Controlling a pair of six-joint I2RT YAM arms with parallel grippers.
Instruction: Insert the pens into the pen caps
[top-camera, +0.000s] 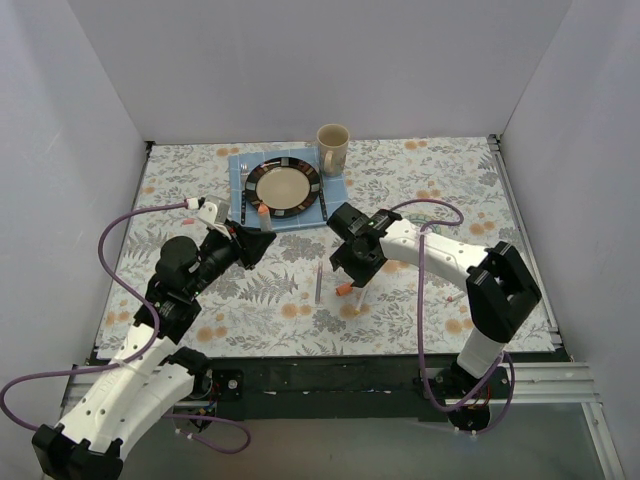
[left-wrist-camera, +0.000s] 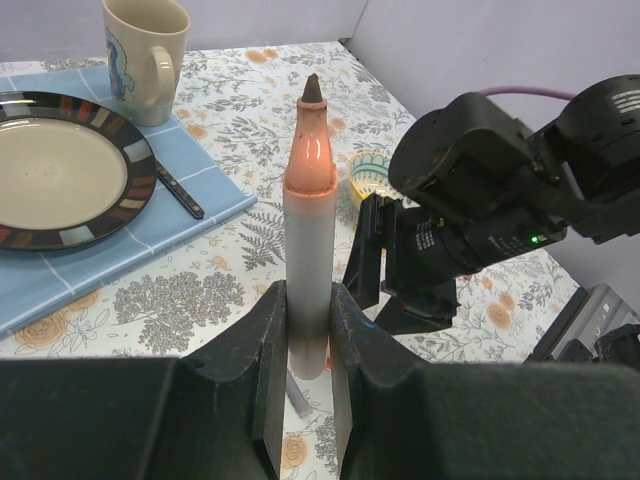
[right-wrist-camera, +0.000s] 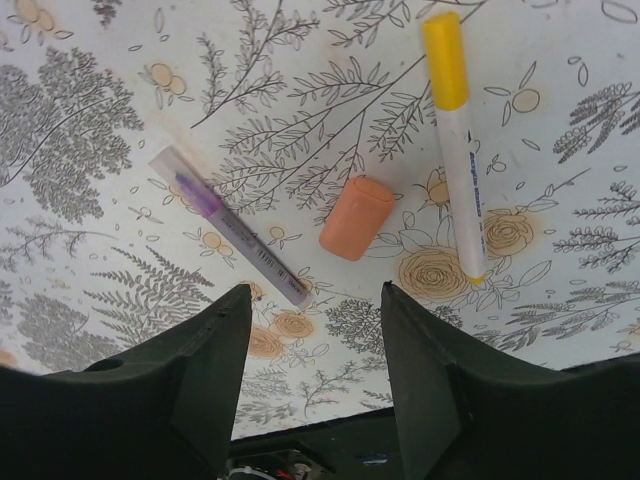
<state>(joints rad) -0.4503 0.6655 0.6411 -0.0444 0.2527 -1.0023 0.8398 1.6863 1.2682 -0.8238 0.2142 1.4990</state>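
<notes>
Orange plastic, short and stubby, rounded at the corners: the orange cap (right-wrist-camera: 357, 217). Lies on its side on the flowered table (right-wrist-camera: 90, 120), about midway between the left and right edges and nearer the near edge than the far one. Probably light, hard and a little slick; likely to skid or roll if nudged from one side only. Best pinched across its two long flanks, near the middle, leaving the open end free. Cannot tell from these views which end is open.

Straight above it, fingers spread wide with nothing between them: the right gripper (right-wrist-camera: 315, 300).

Clamped low on its whitish barrel by the left gripper (left-wrist-camera: 307, 300), closed tight on it: the orange pen (left-wrist-camera: 308, 200). Stands upright out of the fingers, orange collar and dark tip uppermost, up in the air over the left half of the table, on the near side of the blue mat (left-wrist-camera: 150, 240). Looks stiff and light, with a smooth barrel, so prone to slip or tilt under an end-on push. Calls for a straight, gentle press, cap mouth lined up squarely with the tip.

Near the cap on the table, to either side and not touching it: a yellow pen (right-wrist-camera: 458, 150), seemingly capped in yellow, and a purple pen (right-wrist-camera: 235, 235) with a clear greyish barrel.
</notes>
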